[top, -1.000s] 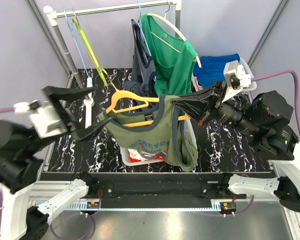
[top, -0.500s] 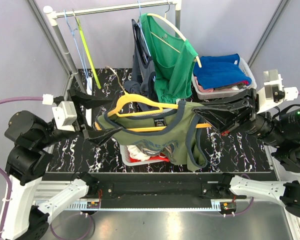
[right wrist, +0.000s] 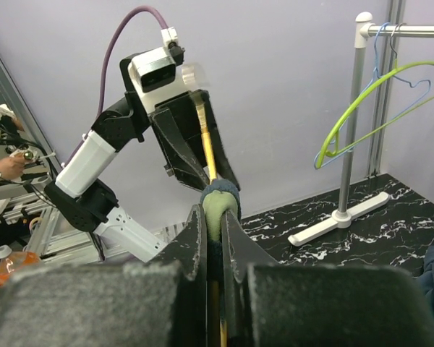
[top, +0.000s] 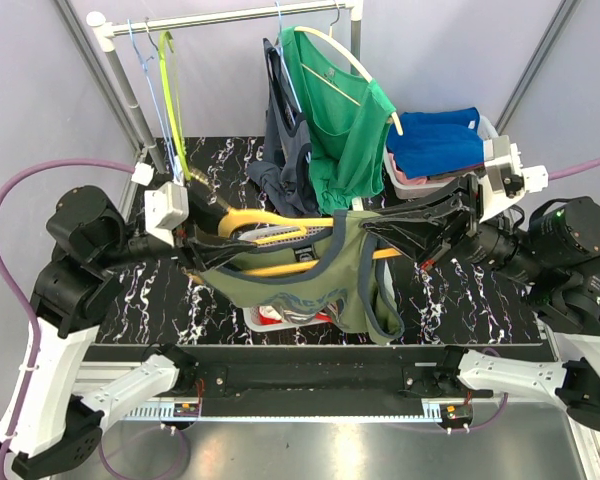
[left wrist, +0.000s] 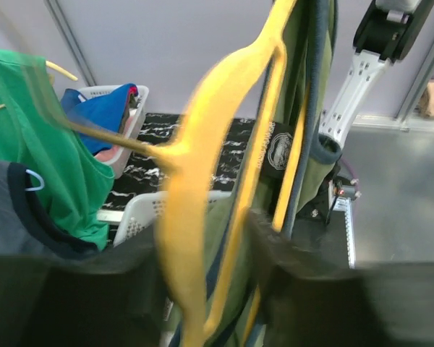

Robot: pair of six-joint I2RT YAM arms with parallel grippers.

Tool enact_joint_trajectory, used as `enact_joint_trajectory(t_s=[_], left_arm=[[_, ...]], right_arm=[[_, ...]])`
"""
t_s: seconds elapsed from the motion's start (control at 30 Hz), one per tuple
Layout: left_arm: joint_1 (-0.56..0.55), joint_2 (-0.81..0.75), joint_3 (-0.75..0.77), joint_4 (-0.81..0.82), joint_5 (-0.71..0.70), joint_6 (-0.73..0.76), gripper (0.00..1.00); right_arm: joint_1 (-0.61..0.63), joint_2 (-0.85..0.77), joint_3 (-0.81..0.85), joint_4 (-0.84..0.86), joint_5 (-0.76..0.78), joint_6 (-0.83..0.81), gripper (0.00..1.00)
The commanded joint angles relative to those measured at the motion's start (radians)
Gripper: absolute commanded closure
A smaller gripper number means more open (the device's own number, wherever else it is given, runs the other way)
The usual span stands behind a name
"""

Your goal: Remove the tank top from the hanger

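Tank top (top: 310,290) hangs limp on the hanger (top: 265,218) between the arms, over the worktop (top: 450,290); light, soft, slippery (take a strap or hem). Right claw (top: 375,228) is clamped on the shoulder strap at the hanger's end; left claw (top: 225,250) is half-closed round the other end, grip unclear

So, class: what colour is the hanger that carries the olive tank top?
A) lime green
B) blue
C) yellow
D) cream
C: the olive tank top is draped over a yellow hanger, as both the top view and the left wrist view show.
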Motion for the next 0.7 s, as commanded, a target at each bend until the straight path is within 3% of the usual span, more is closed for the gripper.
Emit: enact_joint_trajectory(t_s=[0.0,0.03,0.13,0.27,0.3,0.37,0.4,0.5,0.67], left_arm=[[0.004,-0.02,0.038,-0.01,0.052,0.04,0.81],[0.004,-0.023,0.038,-0.013,0.047,0.043,0.89],[0.004,-0.027,0.044,-0.03,0.001,0.061,0.89],[0.006,-0.037,0.049,-0.031,-0.054,0.075,0.9],[0.006,-0.04,0.049,-0.03,-0.065,0.08,0.91],[0.006,-0.043,0.046,-0.027,-0.111,0.087,0.91],[0.006,-0.046,0.046,-0.023,-0.134,0.092,0.91],[0.007,-0.058,0.027,-0.008,-0.247,0.115,0.92],[0.006,-0.057,-0.025,0.027,-0.505,0.175,0.94]], right_arm=[[-0.006,-0.009,0.0,0.127,0.031,-0.012,1.0],[-0.006,-0.014,-0.022,0.132,0.069,-0.02,1.0],[-0.004,-0.017,-0.063,0.134,0.189,-0.052,0.94],[-0.006,-0.012,-0.111,0.137,0.327,-0.113,0.6],[-0.004,-0.008,-0.121,0.138,0.35,-0.121,0.44],[-0.006,-0.003,-0.126,0.138,0.422,-0.147,0.31],[-0.006,0.002,-0.125,0.137,0.448,-0.158,0.18],[-0.006,-0.004,-0.111,0.137,0.565,-0.213,0.09],[-0.004,-0.063,-0.14,0.137,0.705,-0.271,0.07]])
